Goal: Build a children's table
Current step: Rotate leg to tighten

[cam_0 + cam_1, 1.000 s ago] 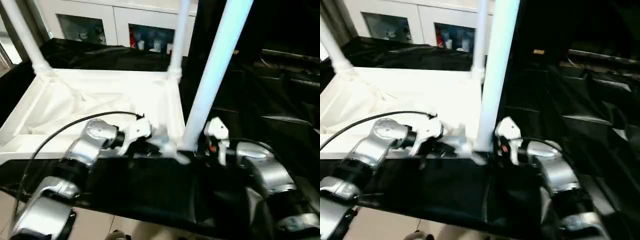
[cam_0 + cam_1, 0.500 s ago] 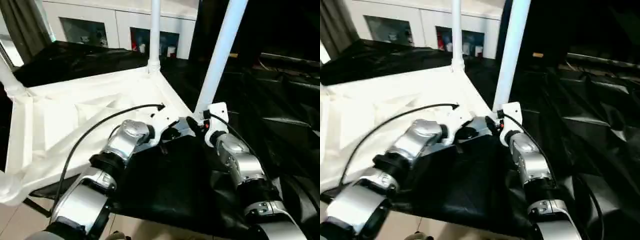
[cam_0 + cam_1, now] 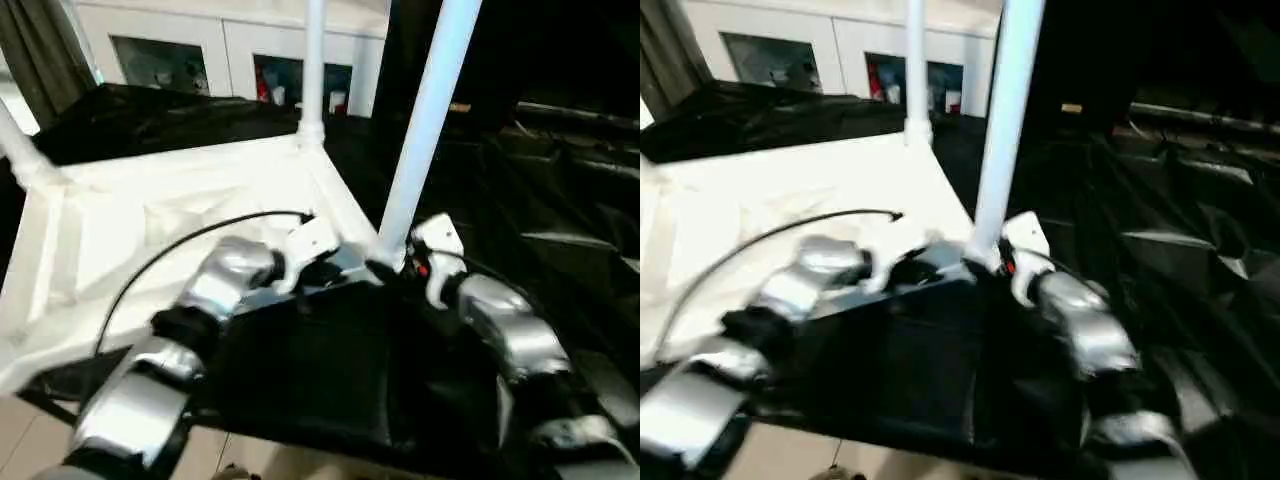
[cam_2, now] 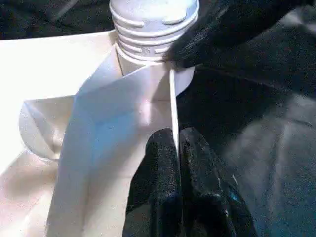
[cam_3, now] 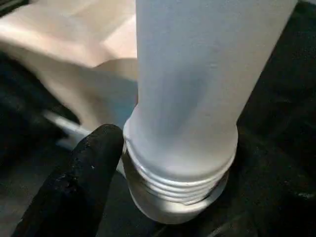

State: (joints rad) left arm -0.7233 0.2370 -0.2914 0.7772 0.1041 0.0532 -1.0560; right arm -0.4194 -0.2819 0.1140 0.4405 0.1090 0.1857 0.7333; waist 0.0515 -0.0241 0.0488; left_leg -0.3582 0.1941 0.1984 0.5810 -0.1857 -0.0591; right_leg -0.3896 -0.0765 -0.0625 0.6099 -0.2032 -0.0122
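Left end effector (image 4: 177,148) pinching thin edge wall of white tabletop (image 4: 74,148), black fingers (image 4: 160,173) pressing together on it. Threaded leg end (image 4: 148,24) sitting in round corner socket (image 4: 170,81) just beyond. Another black finger (image 4: 222,29) touching leg threads. Black cloth (image 4: 261,128) lying underneath.
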